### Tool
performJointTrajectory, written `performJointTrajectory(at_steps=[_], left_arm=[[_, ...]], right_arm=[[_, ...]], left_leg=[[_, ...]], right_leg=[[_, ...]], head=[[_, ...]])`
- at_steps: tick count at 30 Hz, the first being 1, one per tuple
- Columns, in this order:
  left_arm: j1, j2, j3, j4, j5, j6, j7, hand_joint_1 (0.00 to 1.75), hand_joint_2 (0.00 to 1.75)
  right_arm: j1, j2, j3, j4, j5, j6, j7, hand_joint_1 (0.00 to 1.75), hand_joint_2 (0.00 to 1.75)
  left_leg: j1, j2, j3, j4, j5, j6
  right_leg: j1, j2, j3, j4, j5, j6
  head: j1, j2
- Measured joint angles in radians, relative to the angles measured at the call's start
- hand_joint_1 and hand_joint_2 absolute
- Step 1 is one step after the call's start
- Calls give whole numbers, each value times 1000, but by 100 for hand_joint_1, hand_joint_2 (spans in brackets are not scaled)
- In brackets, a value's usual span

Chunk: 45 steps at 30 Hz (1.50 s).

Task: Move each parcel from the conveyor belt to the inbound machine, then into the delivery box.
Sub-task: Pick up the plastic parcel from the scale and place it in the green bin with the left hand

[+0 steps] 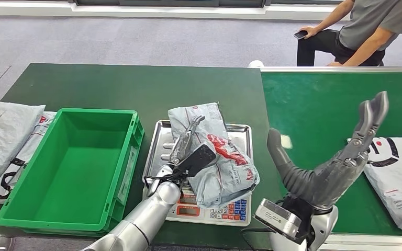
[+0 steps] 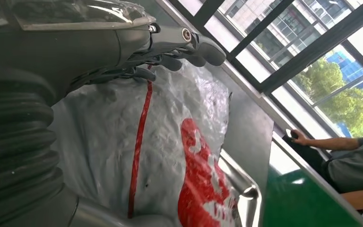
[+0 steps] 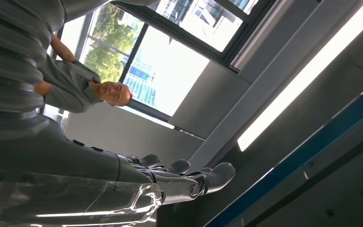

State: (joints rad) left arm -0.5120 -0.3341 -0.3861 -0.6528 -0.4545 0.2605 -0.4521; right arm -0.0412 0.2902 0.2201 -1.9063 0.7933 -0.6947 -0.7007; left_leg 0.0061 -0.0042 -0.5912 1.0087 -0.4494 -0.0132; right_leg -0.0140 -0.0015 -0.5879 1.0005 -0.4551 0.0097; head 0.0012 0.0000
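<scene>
My left hand (image 1: 187, 140) lies on the grey parcel (image 1: 214, 157), fingers against its crinkly side; I cannot tell if I am gripping it yet. The parcel sits on the scale's metal tray (image 1: 241, 135), next to the green box (image 1: 78, 167). It looks soft, floppy, slippery and light. I think bunching up an edge would hold best. My right hand (image 1: 345, 157) is up, holding nothing, fingers apart.
</scene>
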Motion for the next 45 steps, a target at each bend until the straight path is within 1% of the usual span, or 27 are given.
performJointTrajectory(at_steps=[4,10,15,19,38,45], left_arm=[[-11,0,-15,52,-50,17,14,0,175],[-37,0,-57,120,-170,62,77,0,175],[-51,0,-78,156,-212,81,100,1,175],[-55,0,-90,171,-245,96,115,175,175],[-66,0,-95,189,-310,129,135,175,175],[-66,1,-95,180,-385,203,183,175,175]], right_arm=[[-1,0,0,8,0,0,0,0,175],[-4,0,0,22,-2,0,2,0,175],[-7,1,0,35,-3,0,1,0,175],[-9,1,0,40,-4,0,1,0,175],[-12,1,0,58,-13,0,2,0,175],[-11,1,-2,58,-11,0,2,0,175]], left_leg=[[0,0,0,0,0,0],[0,0,0,0,0,0],[0,0,0,0,0,0],[0,0,0,0,0,0],[0,0,0,0,0,0],[0,0,0,0,0,0]], right_leg=[[0,0,0,0,0,0],[0,0,1,0,0,0],[0,0,1,0,0,0],[0,-1,1,0,0,0],[0,-1,1,0,0,0],[0,-1,1,0,0,0]], head=[[0,0],[0,0],[0,0],[0,0],[0,0],[0,0]])
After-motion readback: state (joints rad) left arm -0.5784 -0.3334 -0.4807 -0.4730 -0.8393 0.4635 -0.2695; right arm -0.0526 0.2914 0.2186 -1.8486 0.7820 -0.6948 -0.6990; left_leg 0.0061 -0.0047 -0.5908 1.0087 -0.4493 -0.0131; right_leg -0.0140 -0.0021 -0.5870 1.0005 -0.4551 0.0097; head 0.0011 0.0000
